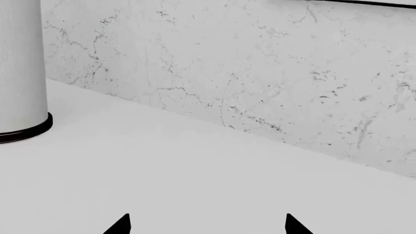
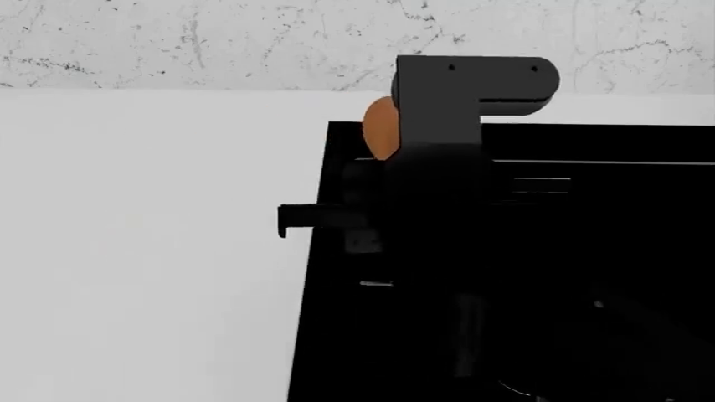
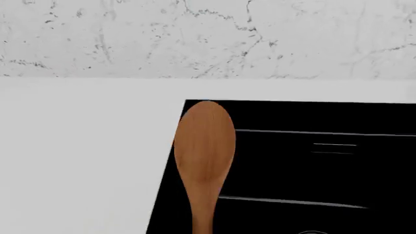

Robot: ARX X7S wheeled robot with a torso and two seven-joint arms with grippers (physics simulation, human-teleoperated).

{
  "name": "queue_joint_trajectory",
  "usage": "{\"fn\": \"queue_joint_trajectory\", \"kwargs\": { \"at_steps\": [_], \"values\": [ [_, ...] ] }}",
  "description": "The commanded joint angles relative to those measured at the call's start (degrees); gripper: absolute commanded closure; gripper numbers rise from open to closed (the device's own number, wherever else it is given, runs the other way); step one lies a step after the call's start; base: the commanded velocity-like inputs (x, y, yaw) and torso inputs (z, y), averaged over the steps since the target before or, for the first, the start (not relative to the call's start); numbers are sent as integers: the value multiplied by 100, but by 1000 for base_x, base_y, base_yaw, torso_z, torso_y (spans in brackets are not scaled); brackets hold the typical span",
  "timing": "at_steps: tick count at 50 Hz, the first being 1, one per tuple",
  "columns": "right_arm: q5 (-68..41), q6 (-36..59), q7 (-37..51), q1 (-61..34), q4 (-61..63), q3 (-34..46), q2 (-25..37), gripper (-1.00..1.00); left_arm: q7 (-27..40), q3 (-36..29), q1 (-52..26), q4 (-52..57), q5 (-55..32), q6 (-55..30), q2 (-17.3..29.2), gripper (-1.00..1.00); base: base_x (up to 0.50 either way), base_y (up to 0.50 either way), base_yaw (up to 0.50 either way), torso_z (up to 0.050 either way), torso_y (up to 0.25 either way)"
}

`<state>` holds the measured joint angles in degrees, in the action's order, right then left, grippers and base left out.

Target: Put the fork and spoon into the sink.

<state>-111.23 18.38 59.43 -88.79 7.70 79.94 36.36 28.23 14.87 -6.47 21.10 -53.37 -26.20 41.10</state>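
- Left wrist view: a bare white counter (image 1: 195,185) is seen, running back to a white marble-patterned wall (image 1: 260,73). A pale cylinder with a black base ring (image 1: 23,73) stands on the counter at one side. Two dark fingertips of the left gripper (image 1: 208,225) are just seen at the picture's edge, set apart with only counter between them, so the pincer is released and empty. Neither the fork nor the spoon is seen here.
- Head view: a black sink (image 2: 324,276) is sunk into the white counter, and the dark right arm is seen reaching over its near-left part. An orange-brown sliver of the spoon (image 2: 379,127) is seen beside the arm's upper block, over the sink's back left corner. The right gripper itself is lost against the black basin, so its fingers cannot be made out here. The fork is not seen.
- Right wrist view: the spoon's round bowl (image 3: 204,141) is seen pointing away from the camera, its handle running out of the picture toward the gripper. It is judged to be grasped by the right pincer, though the fingers are out of view. The bowl is hung over the sink's left rim, partly above the counter.
- For a clean drop, the spoon is best carried further over the open basin, clear of the rim, and lowered before the grip is released.
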Motion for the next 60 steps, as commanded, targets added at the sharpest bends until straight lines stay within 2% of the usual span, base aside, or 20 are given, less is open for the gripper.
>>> {"fn": "queue_joint_trajectory", "kwargs": {
  "at_steps": [1,10,23,60],
  "values": [
    [115,-349,293,463,484,-67,969,100,-38,-226,-205,-106,105,-23,-35,-100,0,0,0,0,0],
    [217,-905,277,1160,704,-56,1701,100,-108,-370,-326,-267,208,17,-98,-100,0,0,0,0,0],
    [319,-1398,-4,1860,459,51,1971,100,-98,-359,-304,-259,204,15,-91,-100,0,0,0,0,0],
    [185,-2040,-821,2954,-1252,235,1579,100,-130,-408,-263,-359,306,65,-108,-100,0,0,0,0,0]
  ]
}}
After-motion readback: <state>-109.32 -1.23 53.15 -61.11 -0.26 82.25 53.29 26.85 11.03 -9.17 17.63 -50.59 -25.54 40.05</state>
